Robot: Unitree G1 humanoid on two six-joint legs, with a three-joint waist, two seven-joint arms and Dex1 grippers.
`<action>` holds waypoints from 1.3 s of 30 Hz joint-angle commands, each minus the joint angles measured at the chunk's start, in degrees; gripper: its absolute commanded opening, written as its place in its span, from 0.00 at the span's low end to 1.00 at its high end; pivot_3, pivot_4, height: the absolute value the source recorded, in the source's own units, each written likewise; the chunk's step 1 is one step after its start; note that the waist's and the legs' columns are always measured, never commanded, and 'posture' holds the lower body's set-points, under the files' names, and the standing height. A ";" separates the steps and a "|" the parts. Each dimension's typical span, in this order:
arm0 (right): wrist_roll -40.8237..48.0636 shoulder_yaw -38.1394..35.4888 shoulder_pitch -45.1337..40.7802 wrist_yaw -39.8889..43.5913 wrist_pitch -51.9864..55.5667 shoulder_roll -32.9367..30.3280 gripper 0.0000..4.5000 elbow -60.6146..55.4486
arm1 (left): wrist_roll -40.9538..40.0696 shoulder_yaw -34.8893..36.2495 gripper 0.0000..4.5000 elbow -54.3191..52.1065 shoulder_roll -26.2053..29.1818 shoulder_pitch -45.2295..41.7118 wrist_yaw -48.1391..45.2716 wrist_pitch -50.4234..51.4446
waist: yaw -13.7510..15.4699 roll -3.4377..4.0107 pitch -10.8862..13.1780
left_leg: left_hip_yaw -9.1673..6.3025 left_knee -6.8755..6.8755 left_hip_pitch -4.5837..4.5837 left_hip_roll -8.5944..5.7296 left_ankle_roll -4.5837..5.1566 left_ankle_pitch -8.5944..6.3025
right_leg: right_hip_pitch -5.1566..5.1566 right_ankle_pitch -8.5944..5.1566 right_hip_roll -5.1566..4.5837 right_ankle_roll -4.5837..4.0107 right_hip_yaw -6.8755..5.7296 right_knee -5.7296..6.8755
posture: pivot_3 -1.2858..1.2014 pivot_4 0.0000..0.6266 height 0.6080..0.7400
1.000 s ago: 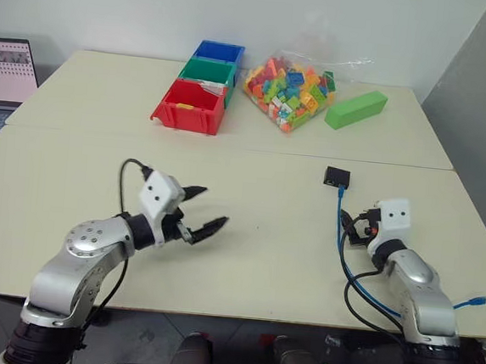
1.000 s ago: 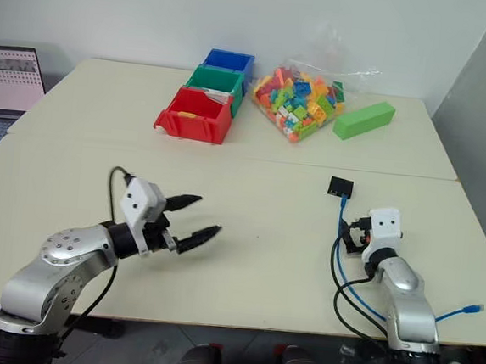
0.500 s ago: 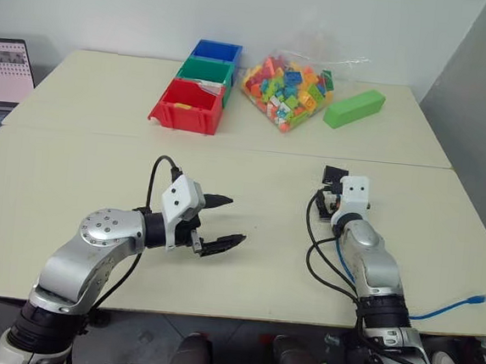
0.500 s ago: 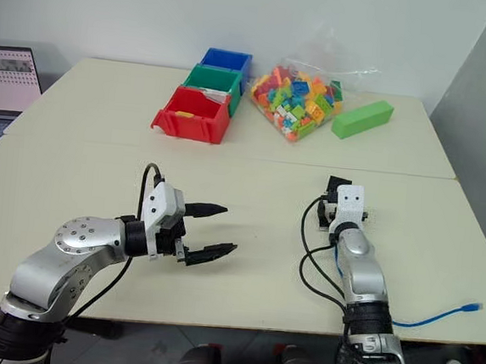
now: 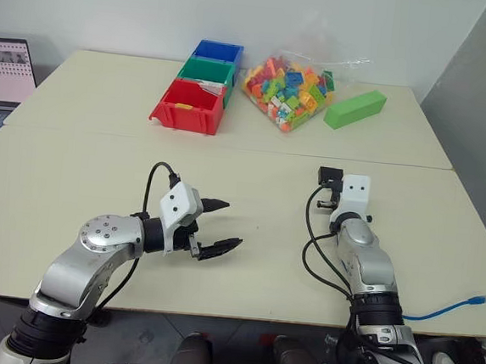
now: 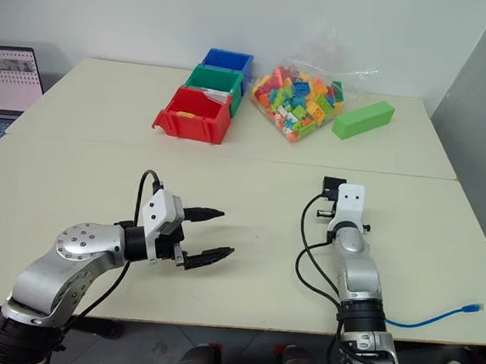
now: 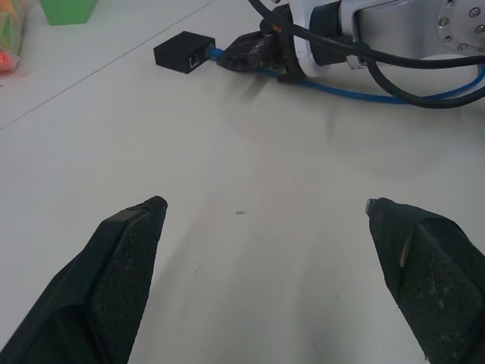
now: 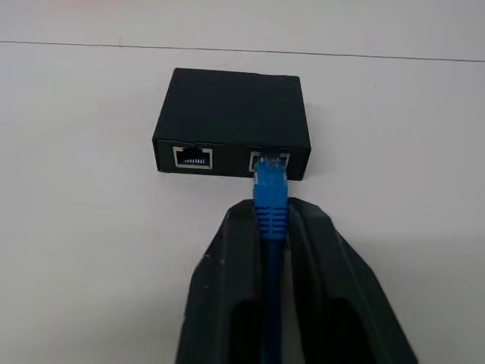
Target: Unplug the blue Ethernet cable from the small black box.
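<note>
Small black box [image 8: 231,121]: matte, rectangular, two ports, on cream table [image 5: 248,225] w/ blue Ethernet cable [image 8: 270,189] plugged in. Right gripper [image 8: 270,227] pinches cable; ports seen in wrist view. Left gripper [image 5: 219,226] jaws wide, empty.

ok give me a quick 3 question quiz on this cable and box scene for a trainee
1. True or false: the blue Ethernet cable is already out of the small black box.
2. What is the right gripper doing?
A. standing open above the box
B. shut on the cable just behind its plug
C. holding the box by its sides
3. How many ports show on the box's facing side, and how many are free?

Key
1. False: the plug sits in a port.
2. B. The left gripper is the open one, over bare table.
3. Two ports; one is free, the other holds the cable.
</note>
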 commanded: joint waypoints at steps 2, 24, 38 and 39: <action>-0.86 2.27 3.88 6.92 -1.46 -5.08 0.03 -3.99 | -0.65 0.67 1.00 0.68 -0.88 0.29 0.00 -0.62 | 0.40 0.00 0.00 | 0.00 0.00 -0.01 -0.01 0.00 0.00 | 0.00 -0.01 -0.01 0.02 0.00 0.00 | 0.52 0.24 1.00; -2.39 26.08 -5.59 57.44 -54.79 -27.65 0.03 -14.18 | -25.99 8.48 1.00 7.76 4.34 -8.97 -13.39 24.31 | -0.12 0.04 0.08 | 0.00 0.06 0.02 0.03 0.00 0.00 | 0.01 -0.04 0.05 0.07 -0.18 0.01 | 0.52 0.24 1.00; -2.02 24.54 -6.38 57.94 -53.60 -26.67 0.03 -14.59 | -31.61 9.70 0.65 7.24 3.41 -8.42 -11.42 29.24 | 0.07 0.04 0.08 | -0.04 0.07 0.03 0.04 0.00 0.00 | 0.01 0.00 0.05 0.01 -0.15 0.04 | 0.52 0.24 1.00; -2.09 24.49 -6.35 57.88 -53.61 -26.67 0.03 -14.68 | -31.66 9.68 0.58 7.26 3.37 -8.50 -11.32 29.34 | 0.07 0.04 0.08 | -0.04 0.07 0.03 0.04 0.00 0.00 | 0.01 0.00 0.05 0.01 -0.15 0.04 | 0.52 0.24 1.00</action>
